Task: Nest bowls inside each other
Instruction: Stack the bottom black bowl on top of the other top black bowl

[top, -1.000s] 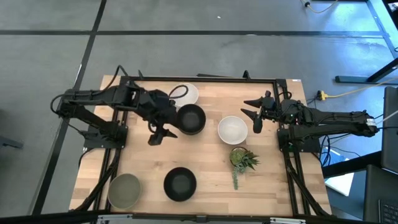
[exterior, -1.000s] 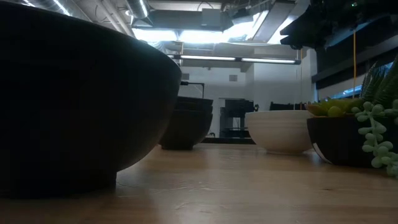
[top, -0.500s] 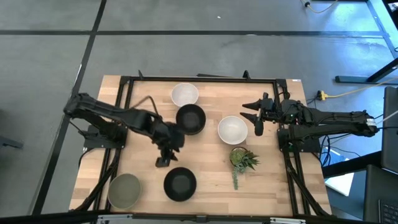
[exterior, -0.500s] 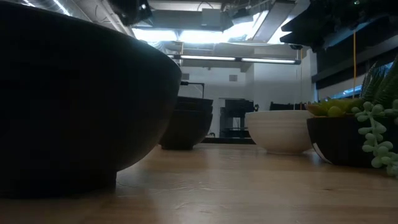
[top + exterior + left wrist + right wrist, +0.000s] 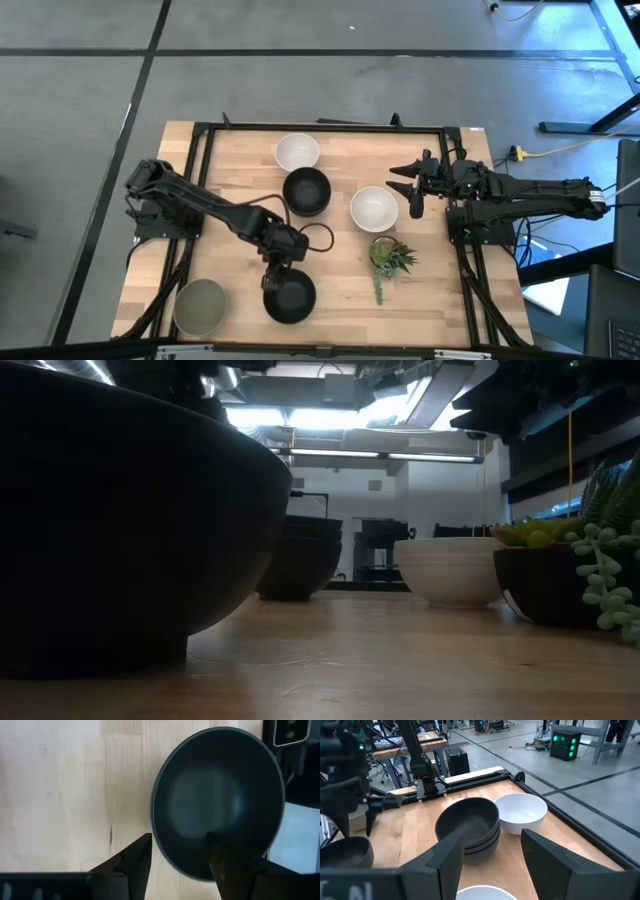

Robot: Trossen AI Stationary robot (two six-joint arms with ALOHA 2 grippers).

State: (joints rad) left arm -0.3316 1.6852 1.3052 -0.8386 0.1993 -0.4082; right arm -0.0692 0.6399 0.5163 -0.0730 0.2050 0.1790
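Note:
The high view shows a white bowl (image 5: 297, 152) by the far edge and a stack of black bowls (image 5: 306, 190) just near of it. A second white bowl (image 5: 374, 208) sits right of centre. A single black bowl (image 5: 289, 296) and a grey-beige bowl (image 5: 200, 305) stand on their bases by the near edge. My left gripper (image 5: 272, 276) is open above the single black bowl (image 5: 220, 800). One finger is over its rim's inside, the other over bare table. My right gripper (image 5: 395, 175) waits open, right of the second white bowl.
A small green plant (image 5: 390, 257) in a dark pot stands near of the second white bowl, right of the single black bowl. Bare wood lies at the table's middle and left. A black frame rail (image 5: 320, 127) runs round the table.
My left gripper has swung from beside the black stack toward the table's near edge and now stands over the single black bowl's far-left rim. Its cable no longer lies over the far white bowl. No bowl has moved.

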